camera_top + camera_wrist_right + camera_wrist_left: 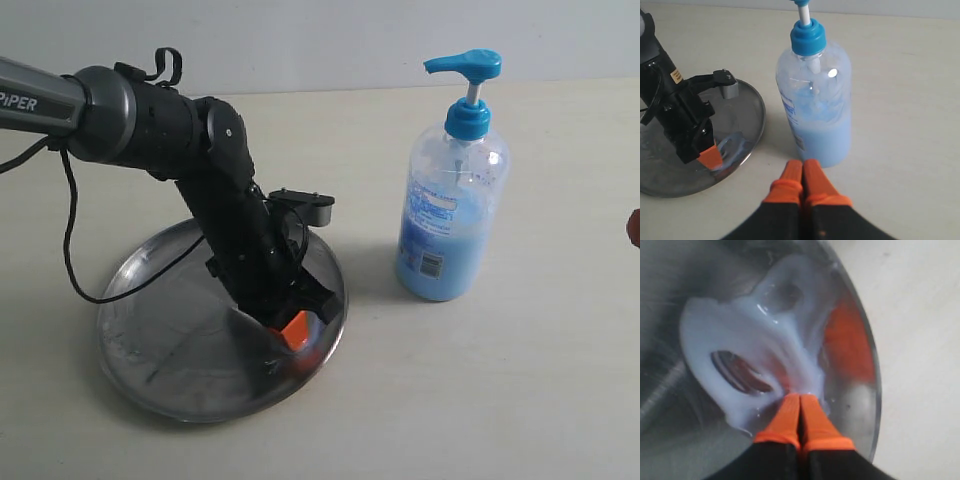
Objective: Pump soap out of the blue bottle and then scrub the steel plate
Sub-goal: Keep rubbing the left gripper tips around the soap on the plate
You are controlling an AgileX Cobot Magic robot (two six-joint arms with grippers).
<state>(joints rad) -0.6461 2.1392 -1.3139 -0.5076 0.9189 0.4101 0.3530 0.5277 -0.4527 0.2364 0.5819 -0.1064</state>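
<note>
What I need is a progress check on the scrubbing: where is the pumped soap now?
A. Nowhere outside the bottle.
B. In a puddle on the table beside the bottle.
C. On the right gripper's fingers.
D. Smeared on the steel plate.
D: the left wrist view shows pale blue soap smeared over the steel plate, right at the tip of the left gripper, its fingers closed.
</note>
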